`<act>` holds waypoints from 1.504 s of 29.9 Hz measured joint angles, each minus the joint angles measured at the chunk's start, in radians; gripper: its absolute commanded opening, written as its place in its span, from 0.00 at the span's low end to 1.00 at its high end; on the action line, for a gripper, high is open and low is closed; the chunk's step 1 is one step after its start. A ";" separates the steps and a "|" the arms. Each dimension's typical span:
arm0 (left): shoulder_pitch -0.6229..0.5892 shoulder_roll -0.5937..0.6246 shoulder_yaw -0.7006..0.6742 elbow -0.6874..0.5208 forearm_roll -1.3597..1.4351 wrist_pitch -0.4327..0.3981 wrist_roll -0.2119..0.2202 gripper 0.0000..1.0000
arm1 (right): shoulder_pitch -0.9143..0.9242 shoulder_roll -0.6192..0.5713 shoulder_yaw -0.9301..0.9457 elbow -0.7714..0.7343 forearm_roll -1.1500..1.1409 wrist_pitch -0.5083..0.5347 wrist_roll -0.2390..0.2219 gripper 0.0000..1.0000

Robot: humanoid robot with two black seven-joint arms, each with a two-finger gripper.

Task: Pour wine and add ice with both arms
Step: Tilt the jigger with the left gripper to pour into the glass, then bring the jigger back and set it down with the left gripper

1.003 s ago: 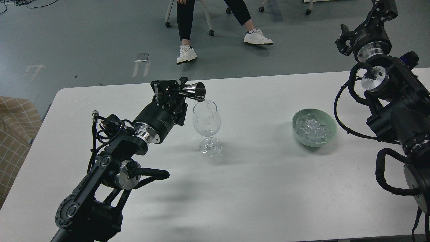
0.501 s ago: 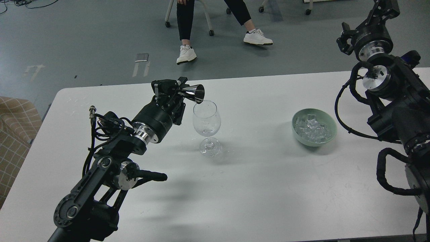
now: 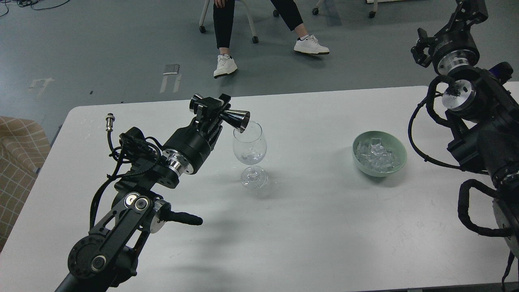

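A clear stemmed wine glass (image 3: pixel 250 154) stands on the white table (image 3: pixel 308 227) at centre. My left gripper (image 3: pixel 215 109) is shut on a shiny metal jigger (image 3: pixel 238 120), tipped mouth-down over the glass's left rim. A little clear wine (image 3: pixel 250 155) sits low in the bowl, barely visible. Ice cubes (image 3: pixel 377 153) fill a pale green bowl (image 3: pixel 399 156) to the right. My right gripper (image 3: pixel 421 44) is raised off the table's far right corner; its two fingers are held wide open.
A seated person's legs and white shoes (image 3: pixel 310 44) are beyond the table's far edge, with chair castors nearby. A tan checked cushion (image 3: pixel 18 162) lies off the table's left edge. My right arm's bulk (image 3: pixel 482 134) covers the table's right side.
The left wrist has rolled, tipping the jigger steeper, mouth down toward the glass rim; the visible stream has stopped. The right arm has barely moved.
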 measured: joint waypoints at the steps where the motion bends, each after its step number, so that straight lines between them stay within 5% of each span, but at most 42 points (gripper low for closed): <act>1: -0.004 0.001 0.006 -0.002 0.028 0.000 0.000 0.00 | 0.000 0.000 0.000 0.001 0.000 0.000 0.000 1.00; 27: -0.038 0.044 -0.006 -0.023 0.033 0.008 0.007 0.00 | -0.010 -0.011 0.001 0.006 0.000 0.001 0.000 1.00; 45: 0.041 0.041 -0.355 -0.049 -0.916 -0.017 -0.064 0.00 | -0.029 -0.016 -0.001 0.006 0.000 0.000 0.000 1.00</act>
